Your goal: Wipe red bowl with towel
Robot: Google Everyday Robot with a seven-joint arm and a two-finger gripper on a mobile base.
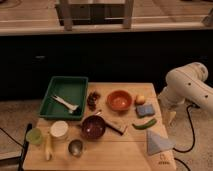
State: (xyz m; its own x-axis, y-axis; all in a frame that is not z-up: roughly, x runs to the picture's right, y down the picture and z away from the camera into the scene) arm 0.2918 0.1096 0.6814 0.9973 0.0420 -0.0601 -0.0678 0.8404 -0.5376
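A red-orange bowl (119,100) stands at the back middle of the wooden table (120,155). A darker red-brown bowl (93,126) stands nearer the front. A pale blue-grey folded towel (157,142) lies at the table's front right corner. My white arm (187,85) reaches in from the right. Its gripper (171,116) hangs pointing down just off the table's right edge, above and to the right of the towel and apart from both bowls. It holds nothing that I can see.
A green tray (55,92) with white utensils (65,103) sits at the back left. A blue sponge (146,110), a green pepper (144,123) and a yellow fruit (140,99) lie between the bowl and the towel. Cups (59,130), a banana (48,148) and a brush (116,127) are at the front.
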